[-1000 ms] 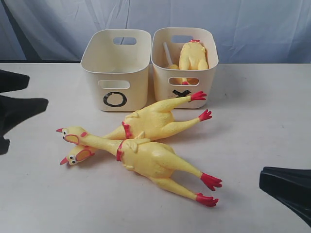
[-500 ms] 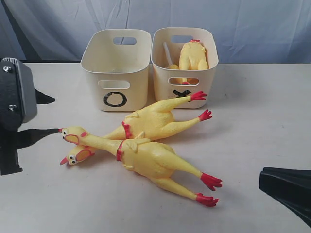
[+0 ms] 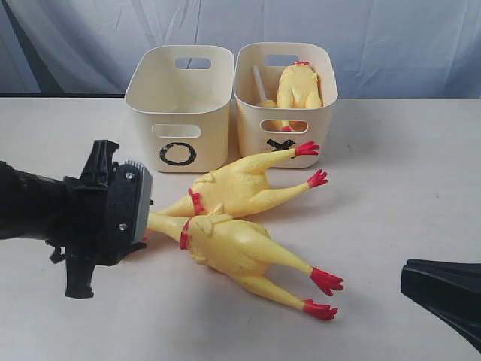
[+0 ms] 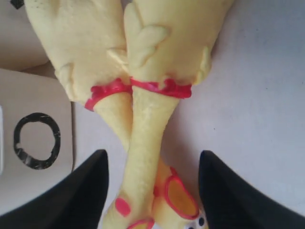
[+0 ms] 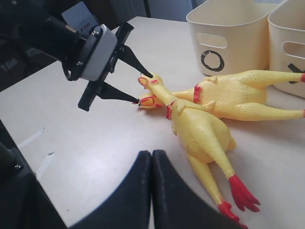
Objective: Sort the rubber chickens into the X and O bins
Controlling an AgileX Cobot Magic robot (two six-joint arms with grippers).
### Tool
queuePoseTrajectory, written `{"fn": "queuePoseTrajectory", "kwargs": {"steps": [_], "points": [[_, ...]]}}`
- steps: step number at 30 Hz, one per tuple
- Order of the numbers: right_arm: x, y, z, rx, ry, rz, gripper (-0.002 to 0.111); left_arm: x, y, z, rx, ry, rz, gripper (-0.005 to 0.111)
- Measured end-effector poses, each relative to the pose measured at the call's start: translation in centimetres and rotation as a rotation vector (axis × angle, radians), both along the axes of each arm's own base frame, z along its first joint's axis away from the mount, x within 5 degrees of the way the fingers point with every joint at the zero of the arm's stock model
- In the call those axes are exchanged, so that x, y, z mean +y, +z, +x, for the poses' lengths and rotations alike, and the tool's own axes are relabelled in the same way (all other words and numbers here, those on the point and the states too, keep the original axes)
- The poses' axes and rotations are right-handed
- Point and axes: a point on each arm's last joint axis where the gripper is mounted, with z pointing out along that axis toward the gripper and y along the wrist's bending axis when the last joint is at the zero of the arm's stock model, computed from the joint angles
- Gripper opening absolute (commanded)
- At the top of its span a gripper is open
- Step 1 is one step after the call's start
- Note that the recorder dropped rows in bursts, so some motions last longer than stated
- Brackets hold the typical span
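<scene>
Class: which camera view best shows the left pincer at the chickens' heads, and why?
The right wrist view: the left pincer is seen whole, open, one finger either side of the chicken heads. The left wrist view shows only two fingertips flanking the necks; in the exterior view its wrist housing hides fingers and heads.

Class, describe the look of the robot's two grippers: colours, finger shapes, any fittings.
The left gripper has thin black fingers tapering to sharp points, mounted on a silver-grey block with small screws, on a black arm. The right gripper has broad matte-black fingers with rounded tips.
</scene>
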Motion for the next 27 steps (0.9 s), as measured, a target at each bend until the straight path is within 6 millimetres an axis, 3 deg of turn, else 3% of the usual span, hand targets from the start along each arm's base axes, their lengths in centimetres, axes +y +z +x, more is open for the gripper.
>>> {"fn": "queuePoseTrajectory", "kwargs": {"steps": [7, 27], "points": [[0.0, 0.0, 0.0, 0.000, 0.000, 0.000, -0.001, -1.0, -2.2, 0.7, -0.042, -0.043, 0.110, 0.054], [0.0, 0.0, 0.0, 0.000, 0.000, 0.000, -0.001, -3.6, -5.4, 3.2, -0.056, -0.074, 0.191, 0.054]]}}
